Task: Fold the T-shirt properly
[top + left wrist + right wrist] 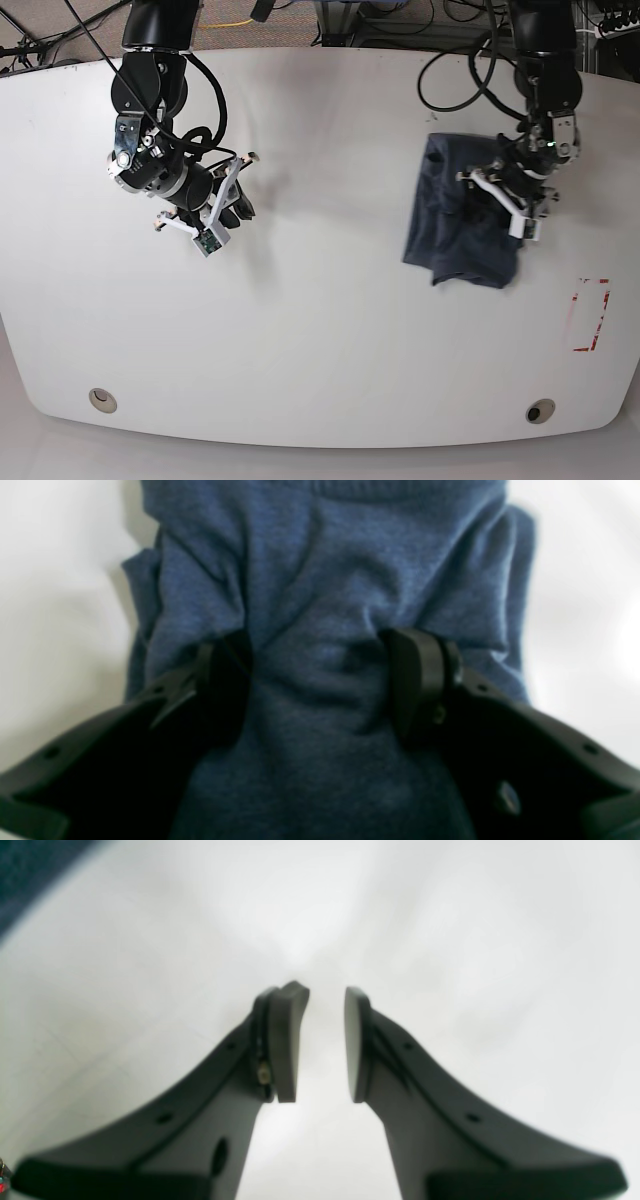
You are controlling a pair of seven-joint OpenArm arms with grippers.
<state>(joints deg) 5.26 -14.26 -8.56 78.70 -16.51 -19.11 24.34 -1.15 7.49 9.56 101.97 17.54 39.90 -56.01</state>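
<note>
The T-shirt hangs in a narrow slate-blue bundle above the white table, right of centre in the base view. My left gripper holds it by its right side. In the left wrist view the T-shirt fills the frame. There the left gripper is part open, its black fingers gripping puckered cloth that bulges between them. My right gripper hovers over bare table far to the left. In its wrist view the right gripper shows a narrow gap with nothing in it.
A red-outlined rectangle is marked near the table's right edge. Two round grommets sit near the front edge. Cables hang behind the left arm. A dark corner of the T-shirt shows in the right wrist view.
</note>
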